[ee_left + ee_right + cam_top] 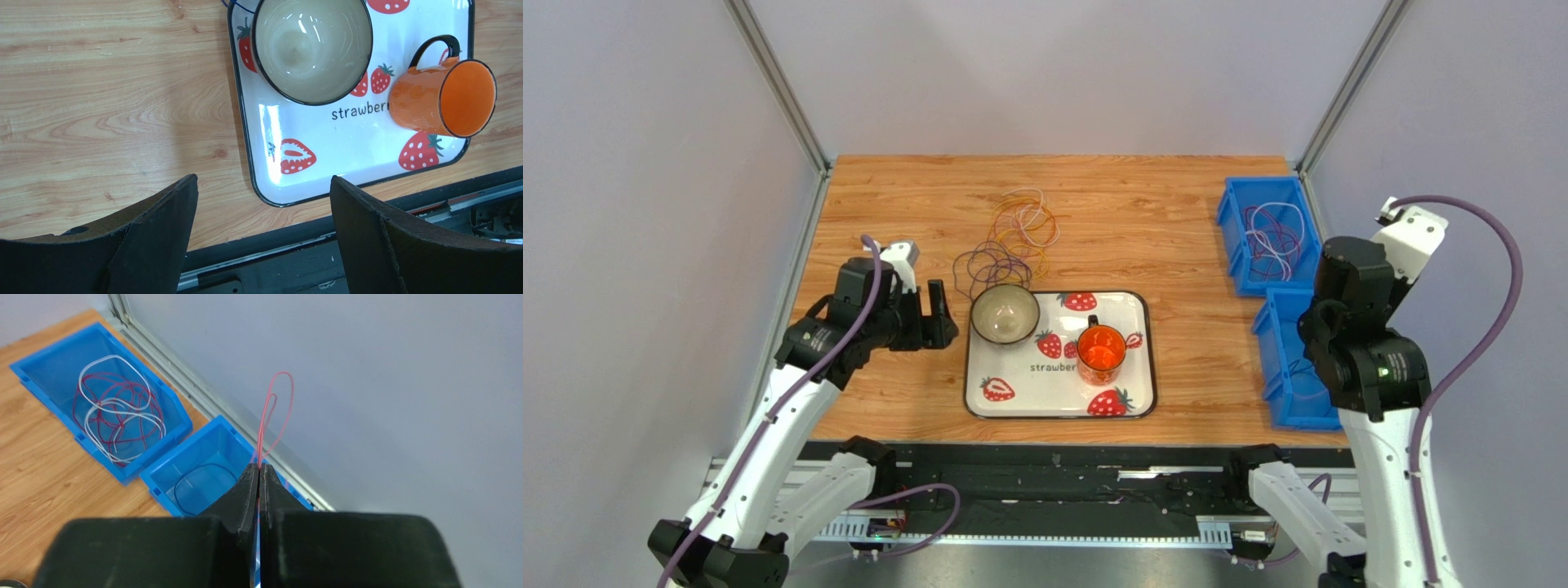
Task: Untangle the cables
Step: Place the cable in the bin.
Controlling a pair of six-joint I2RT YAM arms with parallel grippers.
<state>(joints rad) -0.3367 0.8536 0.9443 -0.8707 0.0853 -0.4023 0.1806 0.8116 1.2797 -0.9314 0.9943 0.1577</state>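
Just left of the tray (1136, 374), our left end effector (263, 182) hangs released. At the right edge of the surface (891, 196), our right end effector (258, 471) is clenched on a pink cable (264, 419) above the blue bins (1290, 368). Beyond the bowl (1004, 314), the tangled cables (1011, 239) lie toward the far edge.

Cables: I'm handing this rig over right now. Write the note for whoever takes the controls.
Left pincer: open, empty, over the bare wooden table beside the strawberry-print tray.
Right pincer: shut on one thin pink wire loop, held up by the near blue plastic bin.
Cables: tangled pile of purple, orange and yellow wire loops on the table behind the tray.
Done: white and dark red loops lie in the far blue plastic bin; one dark loop in the near bin.
Left: drop the pink loop, probably in a bin, then separate the pile.
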